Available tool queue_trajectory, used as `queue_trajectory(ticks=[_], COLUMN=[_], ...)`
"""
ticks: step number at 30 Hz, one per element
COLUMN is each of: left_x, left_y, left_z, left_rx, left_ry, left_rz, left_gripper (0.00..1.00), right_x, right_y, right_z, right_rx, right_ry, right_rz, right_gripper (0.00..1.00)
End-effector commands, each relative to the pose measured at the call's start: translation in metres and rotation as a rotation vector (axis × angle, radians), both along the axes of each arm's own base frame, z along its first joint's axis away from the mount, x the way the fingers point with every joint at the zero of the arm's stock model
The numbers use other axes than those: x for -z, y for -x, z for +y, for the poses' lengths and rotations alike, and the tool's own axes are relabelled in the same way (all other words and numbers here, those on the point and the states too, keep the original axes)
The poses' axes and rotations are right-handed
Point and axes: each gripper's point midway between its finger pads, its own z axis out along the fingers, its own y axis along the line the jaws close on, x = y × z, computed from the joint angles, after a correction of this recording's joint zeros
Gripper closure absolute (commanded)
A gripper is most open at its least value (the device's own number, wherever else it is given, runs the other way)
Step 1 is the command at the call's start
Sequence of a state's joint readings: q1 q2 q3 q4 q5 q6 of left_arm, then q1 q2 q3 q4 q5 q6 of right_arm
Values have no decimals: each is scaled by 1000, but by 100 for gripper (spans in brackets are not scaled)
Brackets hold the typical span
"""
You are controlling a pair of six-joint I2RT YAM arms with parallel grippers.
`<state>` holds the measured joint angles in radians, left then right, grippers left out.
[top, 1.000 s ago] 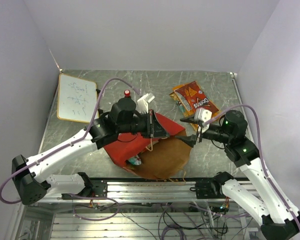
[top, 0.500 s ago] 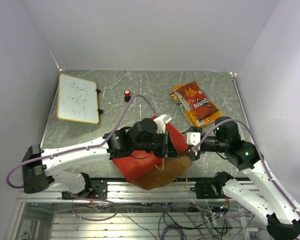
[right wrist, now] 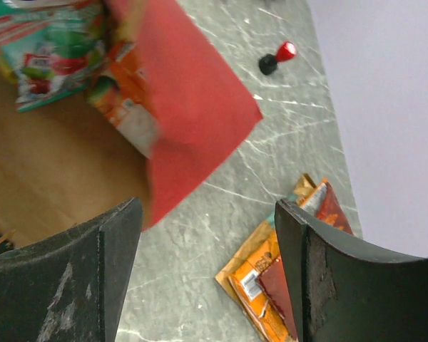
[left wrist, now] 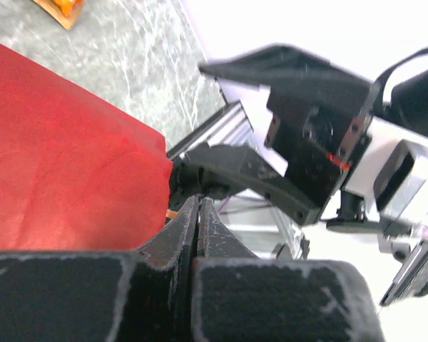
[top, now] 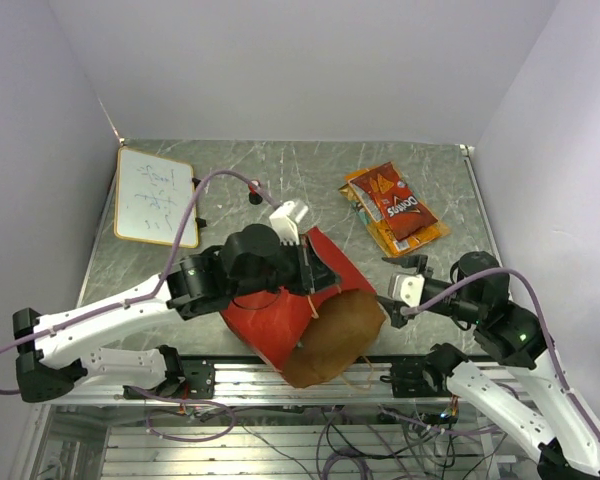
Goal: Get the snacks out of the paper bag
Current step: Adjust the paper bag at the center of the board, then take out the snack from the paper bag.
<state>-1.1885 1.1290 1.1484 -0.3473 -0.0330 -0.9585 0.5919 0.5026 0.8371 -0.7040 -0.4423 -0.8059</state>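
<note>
Paper bag (top: 280, 322) front-centre, packets (right wrist: 51, 60) inside; snack pile (top: 395, 208) behind-right; whiteboard (top: 157, 196) behind-left.

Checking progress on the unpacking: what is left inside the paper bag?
The right wrist view shows two packets in the paper bag: a green-and-red packet and an orange-and-white packet beside it. The bag's red wall covers anything deeper.

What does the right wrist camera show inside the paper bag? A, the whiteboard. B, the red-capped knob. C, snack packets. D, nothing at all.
C: a green-and-red packet and an orange packet lie on the brown lining inside the paper bag, while the knob stands out on the table.
</note>
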Motion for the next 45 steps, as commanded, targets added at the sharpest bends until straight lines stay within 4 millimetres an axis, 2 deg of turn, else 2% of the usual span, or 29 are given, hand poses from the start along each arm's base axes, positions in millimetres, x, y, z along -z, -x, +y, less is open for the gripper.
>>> queue_trajectory(ticks=[1, 4, 7, 11, 17, 22, 27, 29, 34, 36, 42, 45], left_x=[-3, -8, -14, -25, -31, -37, -37, -41, -52, -56, -62, -62], left_y=[-22, -26, -30, -37, -51, -51, -54, -57, -65, -69, -73, -75], left_z=[12, 11, 13, 22, 46, 52, 55, 60, 75, 81, 84, 82], left_rx=[-113, -124, -145, -198, -271, -248, -232, -242, -275, -286, -291, -287], left_ry=[25, 21, 6, 25, 9, 11, -30, -53, -63, -60, -47, -50], left_rz=[1, 0, -9, -30, -35, -56, -83, -93, -98, -98, -92, -87], left_gripper=[93, 93, 93, 93, 93, 93, 93, 93, 93, 93, 93, 93], right_x=[-1, 10, 17, 31, 61, 79, 126, 136, 135, 136, 142, 155], right_y=[32, 54, 65, 64, 55, 31, 16, 15, 17, 13, -6, -15], right_z=[4, 14, 26, 44, 63, 90, 104, 112, 146, 158, 170, 167], right_rx=[-138, -288, -387, -474, -541, -522, -489, -474, -463, -435, -336, -330], right_ry=[26, 55, 58, 98, 209, 247, 408, 437, 382, 364, 281, 332], right_rz=[4, 14, 36, 40, 75, 86, 61, 23, -63, -98, -198, -212], right_gripper=[28, 41, 41, 37, 37, 36, 36, 36, 32, 20, 18, 18])
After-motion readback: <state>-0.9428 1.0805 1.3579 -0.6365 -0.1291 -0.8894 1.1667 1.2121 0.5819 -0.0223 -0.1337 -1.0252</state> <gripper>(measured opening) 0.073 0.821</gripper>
